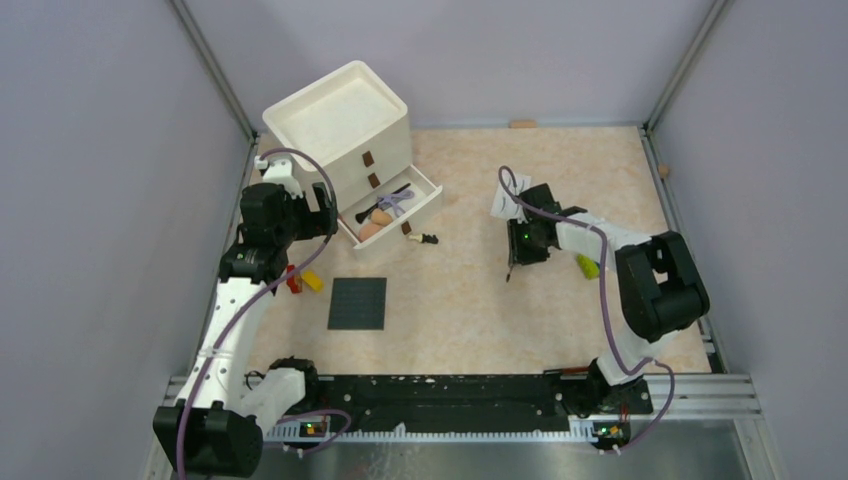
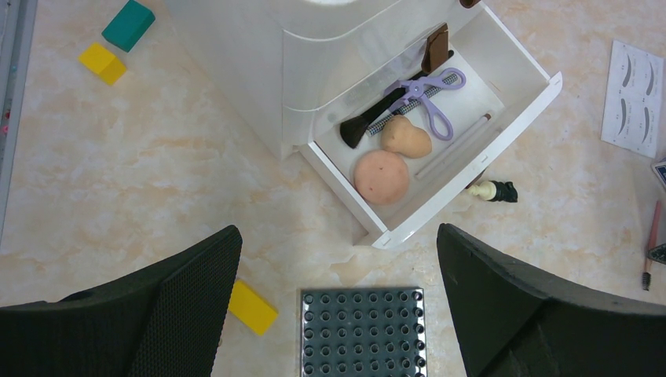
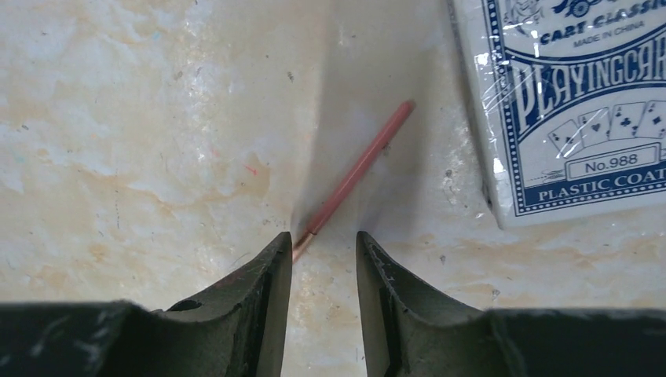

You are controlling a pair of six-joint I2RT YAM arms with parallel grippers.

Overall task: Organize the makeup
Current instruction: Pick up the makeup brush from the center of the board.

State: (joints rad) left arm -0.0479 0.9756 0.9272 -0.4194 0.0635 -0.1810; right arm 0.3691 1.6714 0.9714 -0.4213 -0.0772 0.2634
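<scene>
Right gripper (image 3: 323, 239): jaws narrow, not clamped, straddling end of pink-handled brush (image 3: 357, 169) lying flat on table (image 3: 157, 118), lined up for pinch. Left gripper (image 2: 338, 232): spread wide, empty, beside open drawer (image 2: 514, 118), probably kept clear.

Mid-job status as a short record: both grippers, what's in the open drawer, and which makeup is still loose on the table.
left gripper: open wide, empty, beside the left end of the open white drawer
right gripper: jaws narrowly apart around the near end of the thin pink-handled brush; no grip seen
drawer contents: round peach puff, pear-shaped peach sponge, black brush, purple scissors-like tool
loose makeup: white eyebrow-print card, small black-and-cream item beside the drawer front
</scene>
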